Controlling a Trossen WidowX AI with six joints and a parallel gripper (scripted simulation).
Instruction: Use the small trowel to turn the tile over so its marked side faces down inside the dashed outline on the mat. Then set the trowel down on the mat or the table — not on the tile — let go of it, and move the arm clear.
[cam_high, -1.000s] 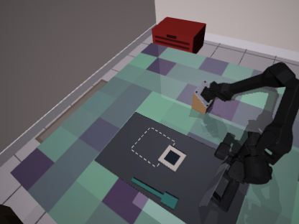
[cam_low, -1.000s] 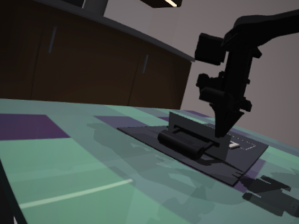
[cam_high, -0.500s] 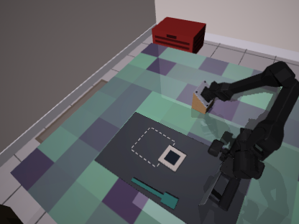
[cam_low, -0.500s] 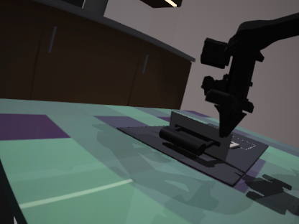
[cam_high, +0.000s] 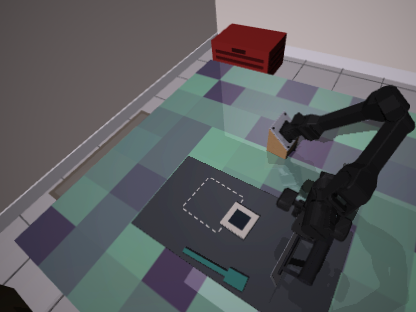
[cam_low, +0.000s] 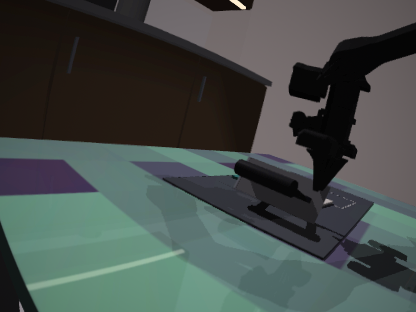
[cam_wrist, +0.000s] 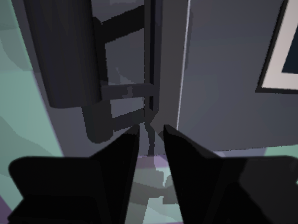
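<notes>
The tile (cam_high: 240, 219) (cam_low: 327, 202) (cam_wrist: 275, 80) lies flat, pale with a dark square on top, across the right side of the dashed outline (cam_high: 210, 178) (cam_low: 355, 202). A trowel (cam_high: 284, 260) (cam_low: 290, 200) (cam_wrist: 172, 60) with a grey blade and thick black handle is at the mat's right part. Its blade stands tilted on edge, with the handle on the side away from the tile. My gripper (cam_low: 320, 187) (cam_wrist: 151, 129) points down at one end of the trowel, its fingers a little apart. I see nothing held between them. Whether a finger touches the trowel is unclear.
The dark mat (cam_high: 165, 210) (cam_low: 200, 187) lies under these things. A teal spatula (cam_high: 236, 279) lies along its front edge. The arm's base stands on a wooden wedge (cam_high: 278, 145) behind the mat. A red box (cam_high: 250, 42) is far back.
</notes>
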